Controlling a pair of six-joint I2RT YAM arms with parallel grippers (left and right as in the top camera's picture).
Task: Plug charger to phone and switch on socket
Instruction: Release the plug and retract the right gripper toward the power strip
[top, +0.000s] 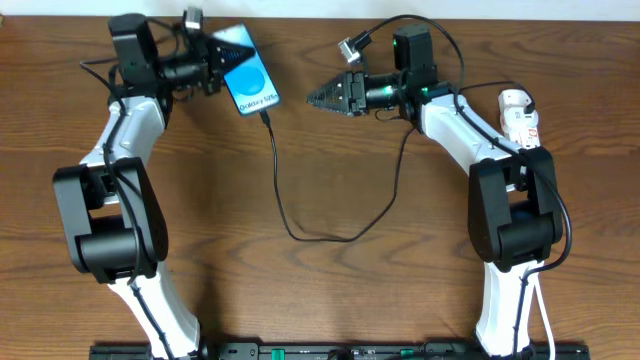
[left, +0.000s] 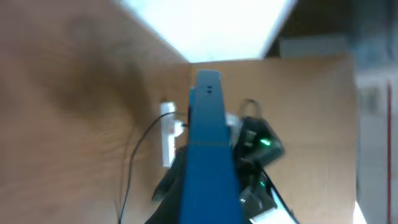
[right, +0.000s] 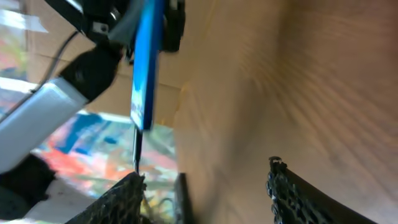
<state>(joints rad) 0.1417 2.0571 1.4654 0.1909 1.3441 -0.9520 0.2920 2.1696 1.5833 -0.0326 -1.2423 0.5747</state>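
Black charger (top: 277, 180) judged thin, limp; grasp near plug. Left gripper (top: 213, 62) clamps rigid, slippery phone (top: 250, 78); right gripper (top: 322, 98) apart, empty.

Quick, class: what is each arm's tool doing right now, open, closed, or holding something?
Left tool: closed on the phone.
Right tool: open, holding nothing.
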